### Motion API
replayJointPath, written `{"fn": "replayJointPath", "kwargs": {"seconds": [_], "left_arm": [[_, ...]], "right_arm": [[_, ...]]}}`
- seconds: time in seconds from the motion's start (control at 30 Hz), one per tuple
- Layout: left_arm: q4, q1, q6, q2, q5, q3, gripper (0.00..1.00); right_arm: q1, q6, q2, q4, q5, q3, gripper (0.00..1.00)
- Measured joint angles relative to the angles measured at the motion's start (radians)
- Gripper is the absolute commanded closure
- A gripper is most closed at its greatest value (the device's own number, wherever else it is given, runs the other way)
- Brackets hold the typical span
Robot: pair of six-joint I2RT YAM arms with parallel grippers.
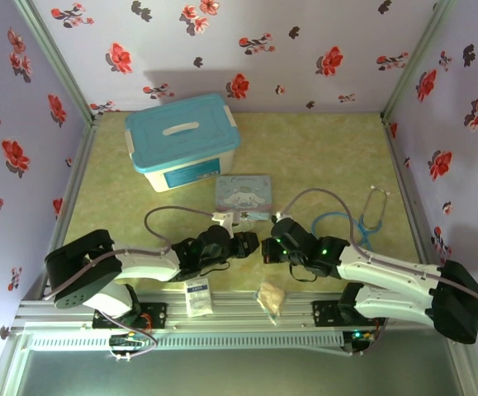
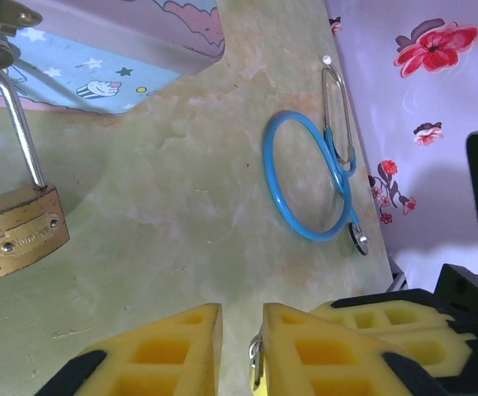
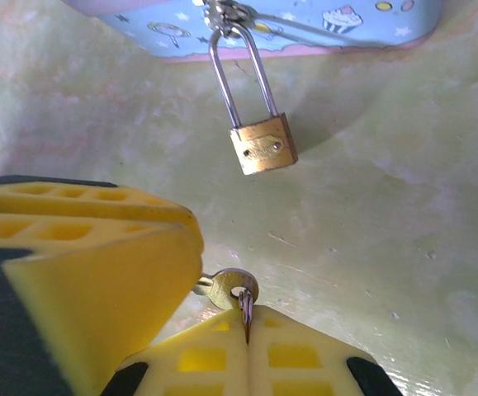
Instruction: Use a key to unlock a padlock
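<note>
The brass padlock [image 3: 263,144] lies on the table, its silver shackle hooked through the clasp of the cartoon tin [image 3: 321,25]; it also shows at the left of the left wrist view [image 2: 24,233]. My right gripper [image 3: 247,320] is shut on a small ring that runs through the round head of the key [image 3: 229,289]. The key's blade runs left and disappears behind the yellow fingers [image 3: 98,272] of my left gripper [image 2: 241,322]. Those jaws stand a narrow gap apart, with a thin metal edge [image 2: 255,363] against the inner face of one finger. Both grippers meet tip to tip at mid-table [image 1: 261,247].
A blue-lidded white box [image 1: 182,140] stands at the back left, behind the tin [image 1: 243,194]. A blue stethoscope [image 1: 362,224] lies to the right. A small white packet [image 1: 196,295] and a beige wrapped lump [image 1: 272,297] sit by the near rail.
</note>
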Motion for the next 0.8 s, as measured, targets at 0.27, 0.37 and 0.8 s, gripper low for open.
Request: {"fn": "replayJointPath", "kwargs": {"seconds": [0.27, 0.37, 0.8], "left_arm": [[-0.003, 0.0, -0.003, 0.024, 0.002, 0.024, 1.0], [-0.006, 0.0, 0.004, 0.024, 0.0, 0.026, 1.0], [-0.084, 0.085, 0.107, -0.221, 0.082, 0.021, 1.0]], "right_arm": [[-0.005, 0.004, 0.003, 0.005, -0.009, -0.007, 1.0], [-0.007, 0.003, -0.001, 0.012, -0.01, -0.011, 0.82], [-0.36, -0.014, -0.312, 0.163, -0.407, -0.132, 0.1]]}}
